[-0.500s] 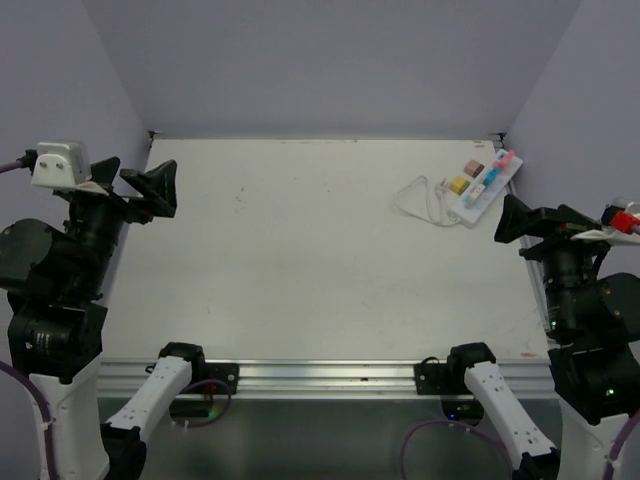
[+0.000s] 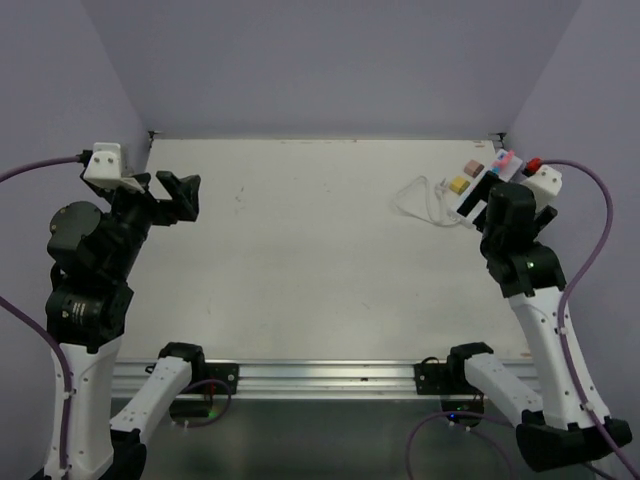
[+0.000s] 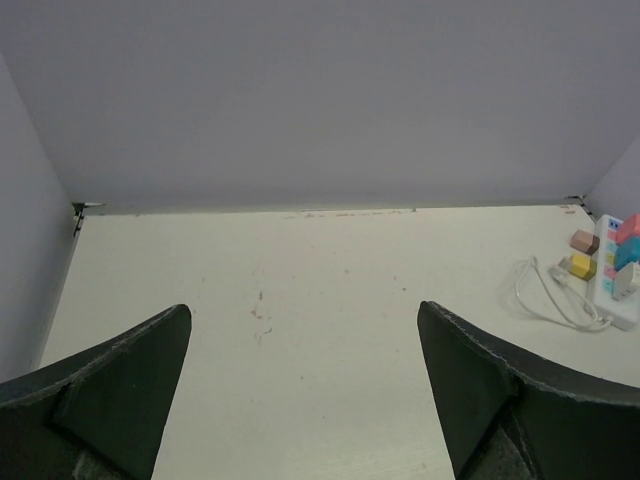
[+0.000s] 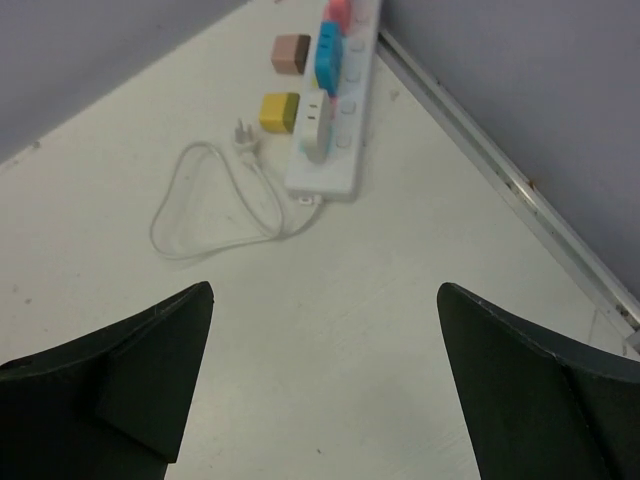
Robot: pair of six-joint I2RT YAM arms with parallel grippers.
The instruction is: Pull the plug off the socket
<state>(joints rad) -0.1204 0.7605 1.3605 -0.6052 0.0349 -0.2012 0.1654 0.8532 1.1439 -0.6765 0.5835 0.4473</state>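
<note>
Both arms hang over a bare desk point(image 4: 90, 220). The right tool point(image 4: 325, 300) is spread wide and empty, hovering short of the socket point(image 4: 345, 135). The left tool point(image 3: 302, 310) is just as wide and empty, well apart at the left side.

The thin white cord point(image 4: 155, 228) lies looped on the desk to the left of the socket. A low approach could snag it and drag the strip.

The socket lies in the far right corner along the wall rail. It is light and unheld, so a one-handed tug would likely lift the whole strip rather than free a plug.

There is no box or tray here; the socket's outlets are the only holders. A white plug point(image 4: 315, 122) sits nearest, then a blue plug point(image 4: 328, 55) and a pink plug point(image 4: 338, 12). A yellow block point(image 4: 278, 110) and a brown block point(image 4: 291, 53) hug its side. Packed so close, a wide grip may catch two.
</note>
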